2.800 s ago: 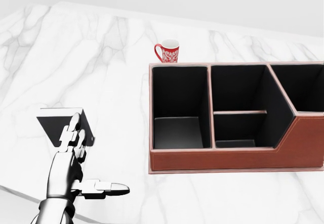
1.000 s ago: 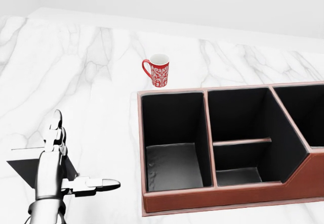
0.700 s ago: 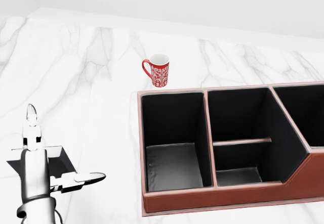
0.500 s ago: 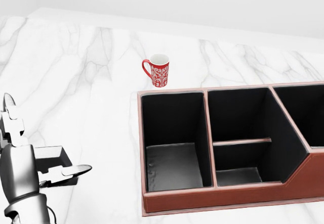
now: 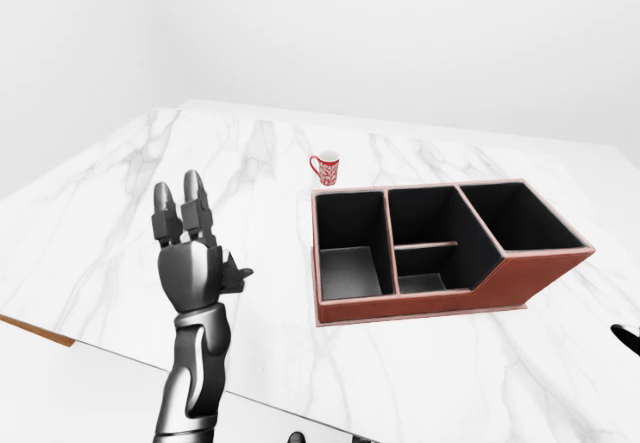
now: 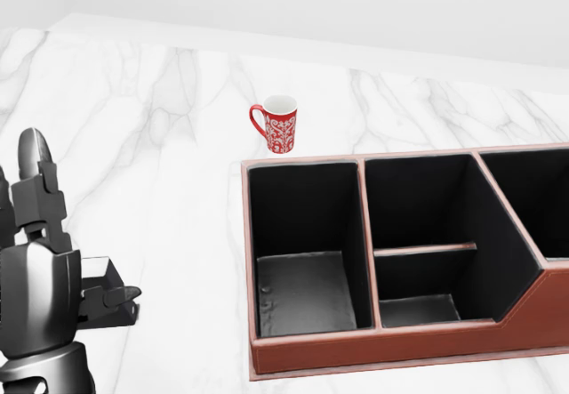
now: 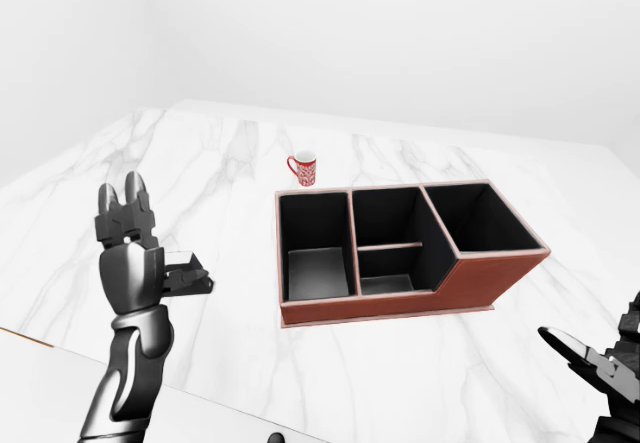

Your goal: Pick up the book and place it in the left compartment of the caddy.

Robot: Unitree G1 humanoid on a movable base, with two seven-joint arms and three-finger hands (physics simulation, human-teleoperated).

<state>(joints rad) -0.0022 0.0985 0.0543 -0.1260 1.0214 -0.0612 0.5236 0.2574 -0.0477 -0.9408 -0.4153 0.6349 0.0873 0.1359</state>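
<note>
The book (image 7: 186, 271) is a small dark volume, mostly hidden behind the left robot hand (image 7: 130, 263), over the left part of the white marble worktop (image 5: 260, 163) and well apart from the caddy (image 5: 440, 253). Judging by its flat, straight edges, it should be stiff and fairly light — best gripped across its thickness near the spine, since a smooth cover may slide. The left robot hand stands upright with two fingers (image 5: 185, 208) pointing up; whether the thumb presses the book cannot be told. The caddy's left compartment (image 6: 302, 243) stands empty. A red patterned mug (image 6: 277, 123) sits just beyond the caddy. The right robot hand (image 7: 600, 363) barely shows — its state is unclear.
</note>
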